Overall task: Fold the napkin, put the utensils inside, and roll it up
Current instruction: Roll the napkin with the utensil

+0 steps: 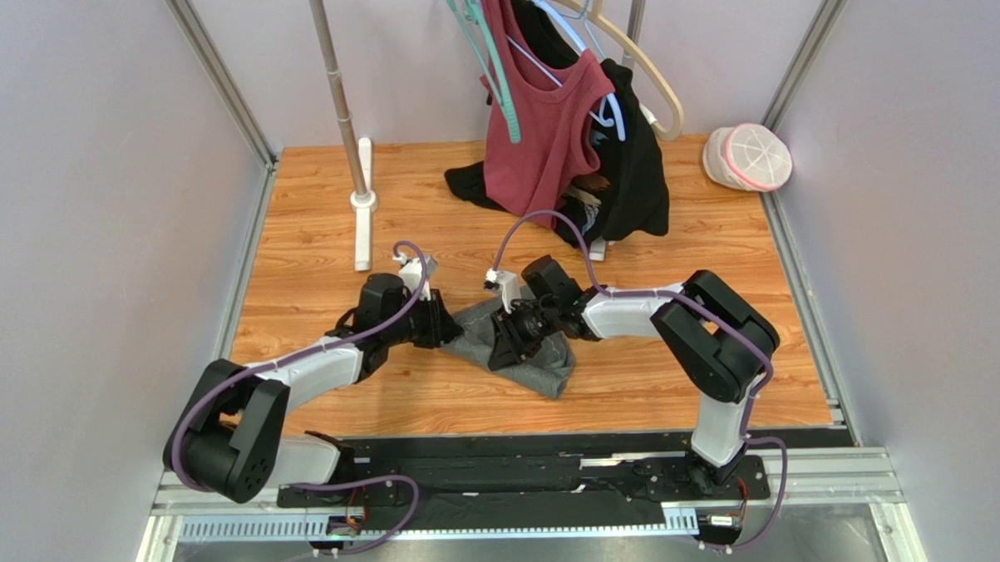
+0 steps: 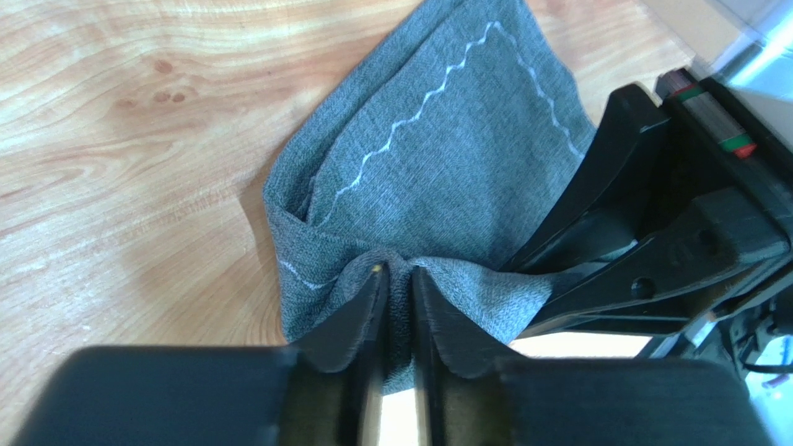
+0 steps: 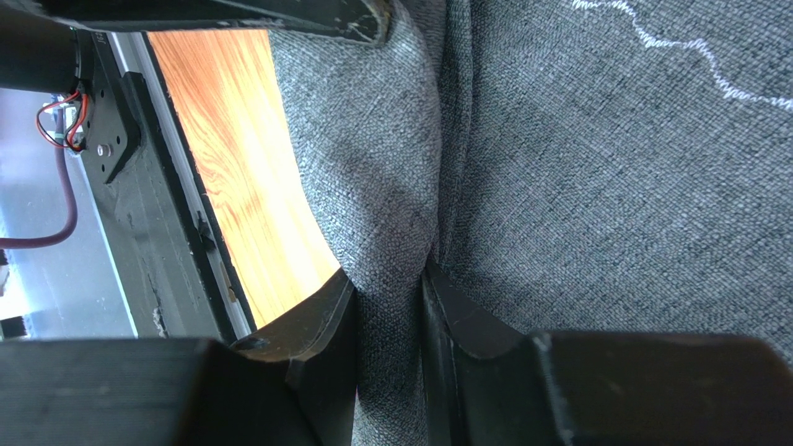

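**Napkin**: dark grey cloth with a wavy pale stitch line. It is lying bunched on the wooden table, gathered between our two grippers in front of the bases.

**Left gripper**: we are pressing its fingers together on a puckered ridge of the napkin, and the cloth is filling the slit between them.

**Right gripper**: we are likewise pinching a fold of the fabric, with the fingers nearly closed on it.

**Utensils:** none are showing in any view.

**Step in hand, as we are judging it:** the fold.
- We are wanting each pinch to hold a true edge, not a wad of layers.
- Both wrists should be rising level, with the cloth drawn taut between them.
- The stitched borders should be meeting squarely when the cloth goes down.
- The right gripper's black body is sitting just beside our left fingers, so any spreading apart is calling for care.

**Pose:** both arms are reaching forward and bending inward with elbows splayed outward. The forearms are running low over the table, and the wrists are converging on the napkin from opposite sides.
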`<state>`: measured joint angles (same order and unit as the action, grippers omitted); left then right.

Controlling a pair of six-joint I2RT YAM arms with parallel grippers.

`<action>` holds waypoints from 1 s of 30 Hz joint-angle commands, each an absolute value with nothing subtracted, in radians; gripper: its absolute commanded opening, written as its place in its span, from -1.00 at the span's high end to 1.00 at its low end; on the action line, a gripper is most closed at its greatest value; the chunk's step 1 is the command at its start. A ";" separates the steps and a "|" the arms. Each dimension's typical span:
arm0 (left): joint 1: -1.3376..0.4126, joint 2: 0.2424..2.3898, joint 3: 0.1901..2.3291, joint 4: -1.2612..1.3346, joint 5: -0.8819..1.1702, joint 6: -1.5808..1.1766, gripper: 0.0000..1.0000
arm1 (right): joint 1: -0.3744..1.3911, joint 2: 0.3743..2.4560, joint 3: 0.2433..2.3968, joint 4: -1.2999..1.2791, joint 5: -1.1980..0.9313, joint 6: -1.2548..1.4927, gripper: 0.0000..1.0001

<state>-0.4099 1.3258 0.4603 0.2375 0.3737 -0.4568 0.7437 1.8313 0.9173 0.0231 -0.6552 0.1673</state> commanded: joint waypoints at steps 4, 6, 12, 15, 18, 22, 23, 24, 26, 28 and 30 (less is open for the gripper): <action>-0.407 1.411 0.525 0.189 0.335 -0.463 0.88 | 0.739 1.873 0.914 -0.061 -0.614 0.158 0.38; -0.407 1.446 0.560 0.138 0.333 -0.456 0.94 | 0.739 1.870 0.914 -0.061 -0.614 0.156 0.35; -0.407 1.565 0.633 0.081 0.376 -0.446 0.99 | 0.739 1.832 0.923 -0.087 -0.592 0.158 0.26; -0.407 1.595 0.675 0.042 0.380 -0.436 0.99 | 0.739 1.807 0.927 -0.103 -0.571 0.153 0.11; -0.407 1.614 0.710 0.005 0.380 -0.417 0.99 | 0.739 1.780 0.927 -0.118 -0.549 0.155 -0.09; -0.408 1.615 0.738 -0.055 0.385 -0.396 0.99 | 0.739 1.689 0.925 -0.147 -0.496 0.156 -0.21; -0.407 1.615 0.744 -0.061 0.385 -0.393 0.99 | 0.739 1.672 0.927 -0.153 -0.464 0.155 -0.24; -0.407 1.615 0.745 -0.066 0.387 -0.390 0.99 | 0.739 1.651 0.927 -0.164 -0.447 0.152 -0.24; -0.407 1.620 0.752 -0.075 0.390 -0.382 0.99 | 0.741 1.594 0.927 -0.179 -0.385 0.140 -0.26; -0.407 1.624 0.758 -0.083 0.394 -0.374 0.99 | 0.749 1.536 0.917 -0.190 -0.336 0.129 -0.27; -0.407 1.629 0.762 -0.090 0.399 -0.371 0.99 | 0.764 1.503 0.910 -0.192 -0.270 0.100 -0.28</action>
